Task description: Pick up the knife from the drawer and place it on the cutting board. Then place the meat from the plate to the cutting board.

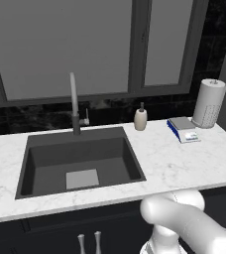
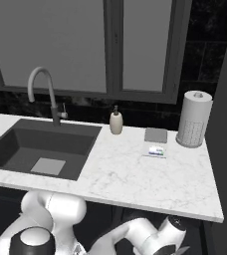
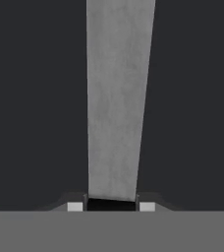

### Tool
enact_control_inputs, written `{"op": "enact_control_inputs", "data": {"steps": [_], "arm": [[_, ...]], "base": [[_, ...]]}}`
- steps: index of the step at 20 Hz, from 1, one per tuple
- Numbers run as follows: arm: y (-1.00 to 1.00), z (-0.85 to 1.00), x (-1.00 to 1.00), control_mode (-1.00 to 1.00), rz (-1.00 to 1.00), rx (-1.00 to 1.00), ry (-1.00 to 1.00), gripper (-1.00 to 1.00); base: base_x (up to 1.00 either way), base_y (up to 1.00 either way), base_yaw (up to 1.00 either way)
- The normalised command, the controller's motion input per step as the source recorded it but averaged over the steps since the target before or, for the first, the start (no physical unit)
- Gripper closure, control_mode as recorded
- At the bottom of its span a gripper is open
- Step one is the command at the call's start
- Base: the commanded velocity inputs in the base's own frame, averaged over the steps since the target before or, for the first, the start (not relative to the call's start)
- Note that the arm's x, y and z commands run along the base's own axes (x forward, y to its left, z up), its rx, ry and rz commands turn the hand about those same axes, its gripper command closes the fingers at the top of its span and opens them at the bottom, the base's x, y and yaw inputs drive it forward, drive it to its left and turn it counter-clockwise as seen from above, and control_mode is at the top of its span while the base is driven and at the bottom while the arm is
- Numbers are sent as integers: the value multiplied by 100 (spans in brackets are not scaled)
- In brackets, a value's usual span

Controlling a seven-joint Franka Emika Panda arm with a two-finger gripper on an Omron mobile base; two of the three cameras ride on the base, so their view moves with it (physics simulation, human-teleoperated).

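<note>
The gripper (image 3: 111,204) sits low before a dark cabinet front, straddling a pale grey handle bar (image 3: 116,98); jaws apart around it; close squarely, pull straight; knife presumably inside the drawer.

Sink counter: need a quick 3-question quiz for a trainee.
1. True or false: the soap bottle stands left of the faucet.
2. What stands at the counter's right end? A) paper towel roll B) kettle C) toaster
3. Fill in: the faucet rises behind the ___.
Key: 1 false; 2 A; 3 sink.
</note>
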Motion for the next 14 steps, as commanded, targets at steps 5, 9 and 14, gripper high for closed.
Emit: {"op": "enact_control_inputs", "data": {"steps": [5, 9, 14], "arm": [[-1, 82, -24, -100, 6, 0, -2, 100], [0, 74, -38, -100, 14, 0, 0, 100], [28, 83, -40, -100, 21, 0, 0, 100]], "base": [[0, 0, 0], [0, 0, 0], [0, 0, 0]]}}
